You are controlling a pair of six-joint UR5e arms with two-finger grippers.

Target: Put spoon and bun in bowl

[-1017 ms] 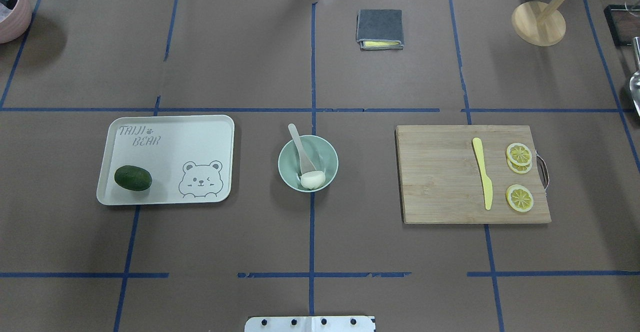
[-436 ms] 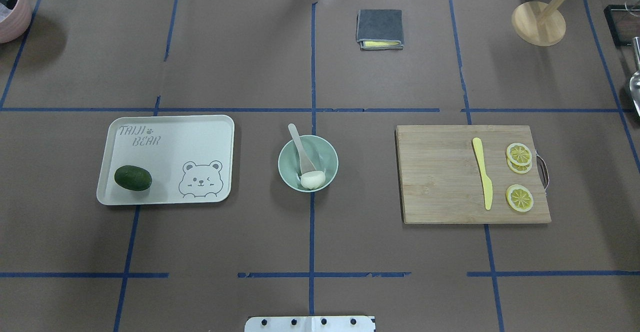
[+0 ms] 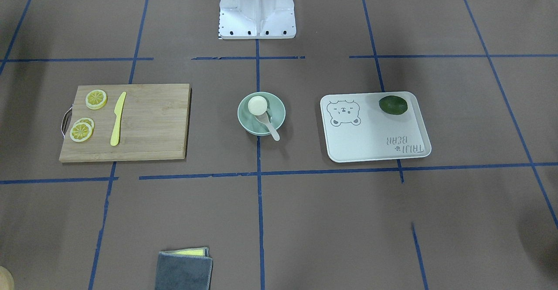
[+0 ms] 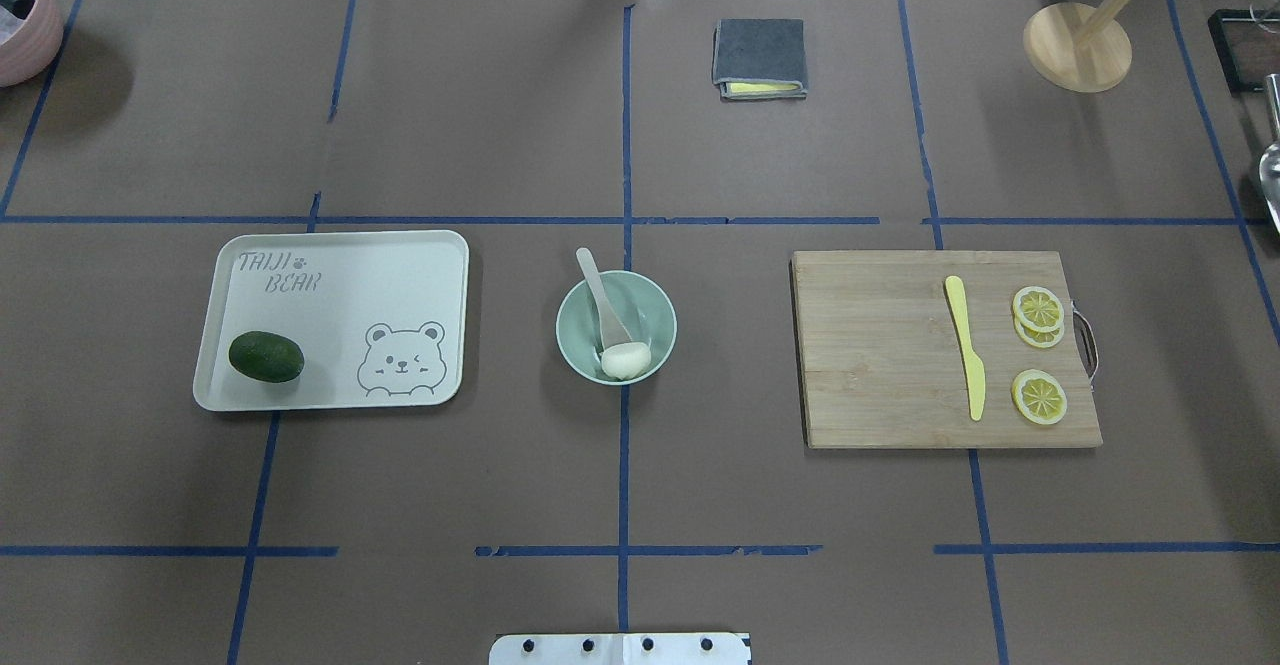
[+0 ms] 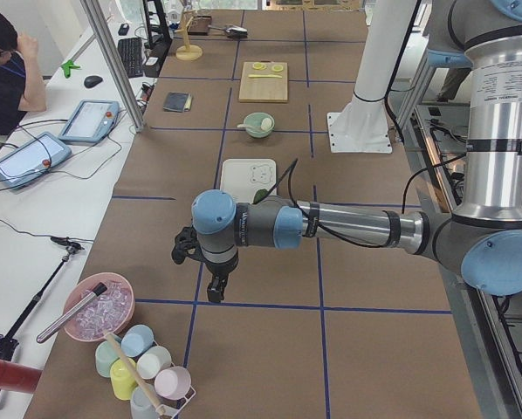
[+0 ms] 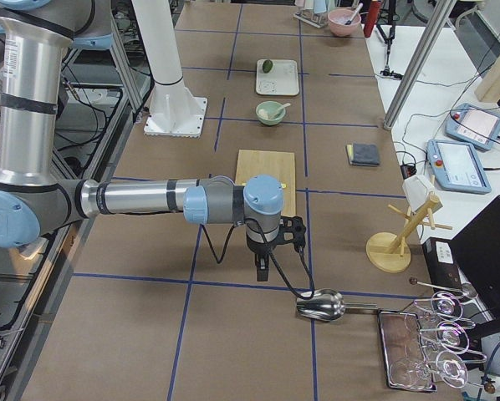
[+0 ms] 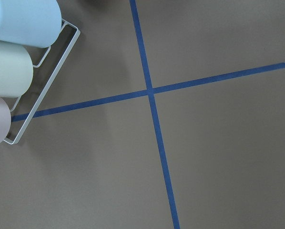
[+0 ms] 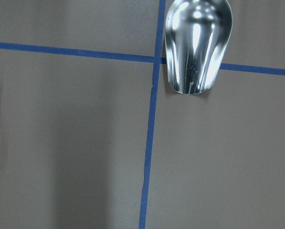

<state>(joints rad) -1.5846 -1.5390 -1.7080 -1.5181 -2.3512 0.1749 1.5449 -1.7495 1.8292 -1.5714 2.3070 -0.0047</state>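
1. Black left fingers [image 5: 215, 288] hang over the far left end of the surface, close to the rack of pastel cups [image 7: 11, 52]. You see them only from the side camera, so you cannot tell whether they are spread or pinched.
2. Your right fingers [image 6: 261, 269] hang over the opposite end, just short of the metal scoop [image 8: 197, 43]. The same limit applies, and their state is not readable.
3. From either set of fingers the bowl [image 4: 658, 310] lies inward along the surface, on the centre tape line in front of the base. It is well apart from both, and neither arm looks clearly nearer, though the side views make that hard to judge.
4. The spoon [image 4: 596, 283] is in the bowl with its scoop down inside and its handle leaning out over the rim. Its long axis points away from the robot and a little toward its left.
5. The bun [image 4: 626, 360] is in the bowl too, against the wall nearest the robot and touching the spoon's scoop. It seems tipped onto its side.
6. With both things in the bowl, the task looks complete to me, and you need no further reach. If you do adjust the spoon, its handle favours the left arm.
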